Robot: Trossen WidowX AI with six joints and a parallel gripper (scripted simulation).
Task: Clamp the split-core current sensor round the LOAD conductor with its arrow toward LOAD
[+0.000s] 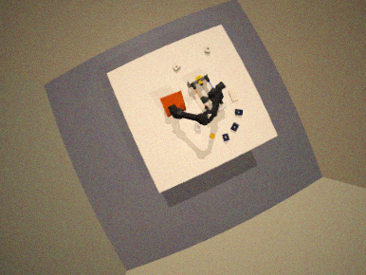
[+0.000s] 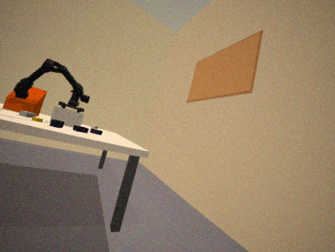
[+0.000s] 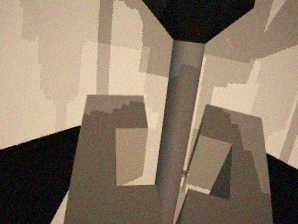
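My gripper (image 1: 211, 100) (image 2: 73, 105) (image 3: 168, 147) points down over the conductor rig. In the wrist view its dark fingers stand wide, at the left and right edges, against two grey-brown blocks that look like the halves of the current sensor (image 3: 105, 200). The halves are apart. A grey round conductor (image 3: 182, 100) runs between them and under a black part at the top. The rig's pale body (image 2: 68, 117) shows in the exterior view. The LOAD marking, the sensor's arrow and its latch cannot be made out.
An orange block (image 1: 173, 101) (image 2: 25, 102) stands at the arm's base. Several small dark blue blocks, among them one block (image 1: 239, 112), and a yellow disc (image 1: 212, 136) lie near the rig. Two small pale blocks (image 1: 176, 68) (image 1: 207, 50) are farther off on the table (image 1: 142, 133).
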